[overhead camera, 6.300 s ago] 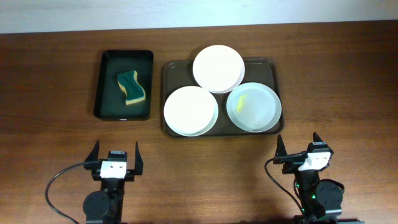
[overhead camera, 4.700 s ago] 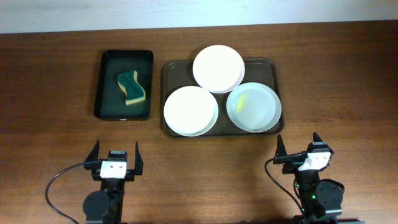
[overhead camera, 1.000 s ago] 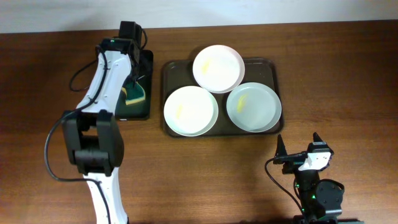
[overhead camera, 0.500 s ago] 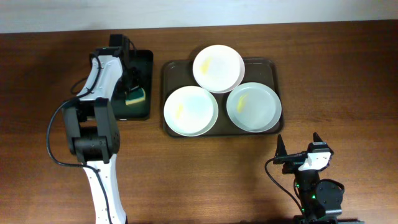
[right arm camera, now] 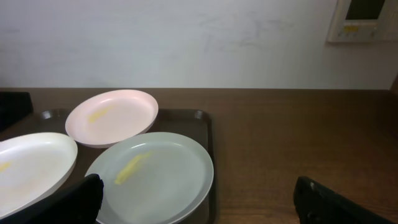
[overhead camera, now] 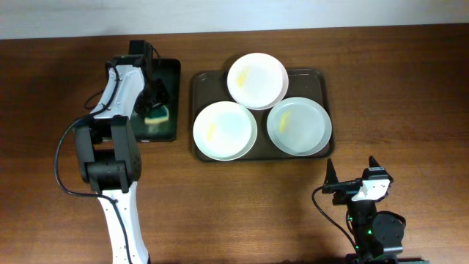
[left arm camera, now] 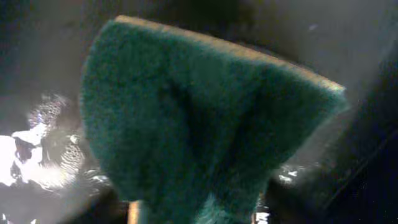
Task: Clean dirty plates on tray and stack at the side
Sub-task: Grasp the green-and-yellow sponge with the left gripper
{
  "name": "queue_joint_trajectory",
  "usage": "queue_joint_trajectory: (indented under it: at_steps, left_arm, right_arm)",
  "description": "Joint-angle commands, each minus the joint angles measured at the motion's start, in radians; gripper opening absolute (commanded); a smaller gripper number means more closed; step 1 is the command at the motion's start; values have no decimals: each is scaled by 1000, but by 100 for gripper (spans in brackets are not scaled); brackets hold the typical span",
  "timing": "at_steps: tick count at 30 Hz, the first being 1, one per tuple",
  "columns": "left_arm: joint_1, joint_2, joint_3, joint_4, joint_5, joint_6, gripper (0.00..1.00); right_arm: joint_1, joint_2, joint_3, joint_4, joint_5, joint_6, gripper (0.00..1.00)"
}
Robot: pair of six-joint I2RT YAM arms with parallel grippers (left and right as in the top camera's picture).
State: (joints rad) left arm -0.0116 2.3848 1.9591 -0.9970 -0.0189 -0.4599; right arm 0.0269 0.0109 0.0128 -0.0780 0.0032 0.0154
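The overhead view looks straight down on the whole table [overhead camera: 410,88]; the left wrist view sits very close over a sponge [left arm camera: 199,124], which fills its frame; the right wrist view looks low across the tray [right arm camera: 205,118] and plates [right arm camera: 149,174] toward a wall [right arm camera: 186,43], both shared with the overhead view.

On my worktop [overhead camera: 410,88] I see the tray [overhead camera: 311,79] carrying the back plate [overhead camera: 256,81], set behind and between the left plate [overhead camera: 224,130] and the right plate [overhead camera: 299,126]. A smaller tray [overhead camera: 170,77] to its left holds the sponge [overhead camera: 157,115].
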Motion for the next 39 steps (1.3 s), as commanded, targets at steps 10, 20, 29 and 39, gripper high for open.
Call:
queue_joint_trajectory:
  at_steps: [10,20,29,39]
  left_arm:
    - [6,28,6,128,-166,6,30]
    - [6,27,8,59,-124,6,99]
    - [6,27,28,-152,67,6,84]
    - [11,27,28,-101,-69,6,61]
  right_arm:
    - [6,-5,-7,-4,9,3,98]
    - [6,-5,-7,-4,9,3,98]
    - [6,-5,-7,-4,9,3,98]
    - [6,-5,-7,-4,9,3,98]
